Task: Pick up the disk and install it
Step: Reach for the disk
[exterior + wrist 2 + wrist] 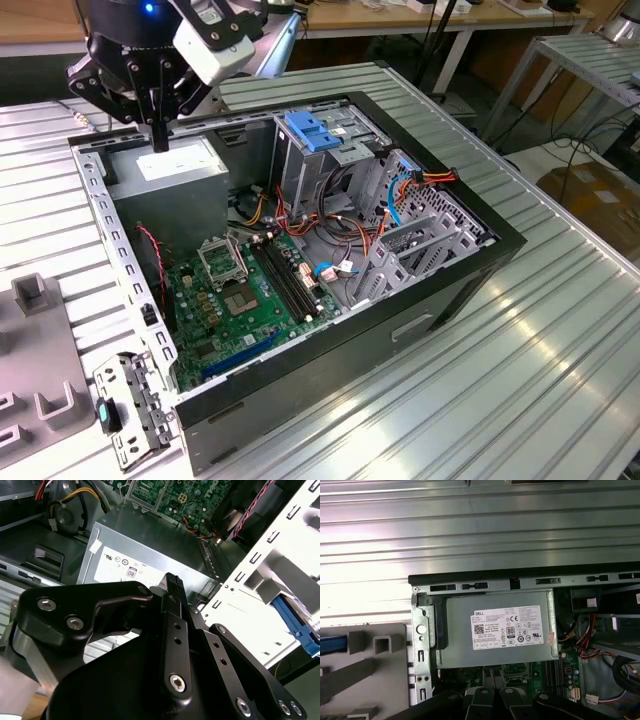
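My gripper (160,140) hangs just above the far corner of the open computer case (440,290), over the grey power-supply box (175,165). Its black fingers stand together with nothing between them, seen in both wrist views (172,582) (496,696). Of the disk I see little: a blue plastic rail (296,624) beyond the case's white frame in the second wrist view, and a blue strip (332,643) beside the grey fixture in the first wrist view. The gripper is apart from it.
Inside the case lie the green motherboard (245,290), loose cables, and a metal drive cage with a light-blue latch plate (315,130) on top. A grey fixture (30,340) with raised blocks sits at the exterior view's left on the ribbed metal table (560,330).
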`<state>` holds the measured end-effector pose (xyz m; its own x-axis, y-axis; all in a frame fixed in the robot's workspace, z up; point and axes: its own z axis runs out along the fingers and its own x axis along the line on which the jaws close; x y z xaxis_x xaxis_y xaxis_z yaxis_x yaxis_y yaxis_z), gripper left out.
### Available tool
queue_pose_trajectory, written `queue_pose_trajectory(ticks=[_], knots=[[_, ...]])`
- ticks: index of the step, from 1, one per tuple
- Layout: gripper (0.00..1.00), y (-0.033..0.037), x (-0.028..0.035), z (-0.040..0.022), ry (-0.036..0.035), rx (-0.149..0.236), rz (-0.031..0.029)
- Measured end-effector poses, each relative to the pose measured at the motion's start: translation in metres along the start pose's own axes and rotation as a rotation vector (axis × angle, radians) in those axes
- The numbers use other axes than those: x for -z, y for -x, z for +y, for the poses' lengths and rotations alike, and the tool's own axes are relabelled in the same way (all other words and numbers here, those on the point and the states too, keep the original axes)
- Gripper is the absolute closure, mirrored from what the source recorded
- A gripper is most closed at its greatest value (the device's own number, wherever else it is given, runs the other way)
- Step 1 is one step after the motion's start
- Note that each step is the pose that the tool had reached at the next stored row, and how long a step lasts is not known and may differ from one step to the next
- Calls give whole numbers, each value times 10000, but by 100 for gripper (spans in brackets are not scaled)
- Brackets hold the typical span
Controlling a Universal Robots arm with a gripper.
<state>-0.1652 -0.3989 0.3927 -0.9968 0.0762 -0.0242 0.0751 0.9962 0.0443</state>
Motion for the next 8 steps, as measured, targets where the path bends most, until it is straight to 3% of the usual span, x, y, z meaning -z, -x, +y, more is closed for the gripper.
queue_pose_trajectory(ticks=[8], knots=[[89,-38,0,-3,0,-1,1]])
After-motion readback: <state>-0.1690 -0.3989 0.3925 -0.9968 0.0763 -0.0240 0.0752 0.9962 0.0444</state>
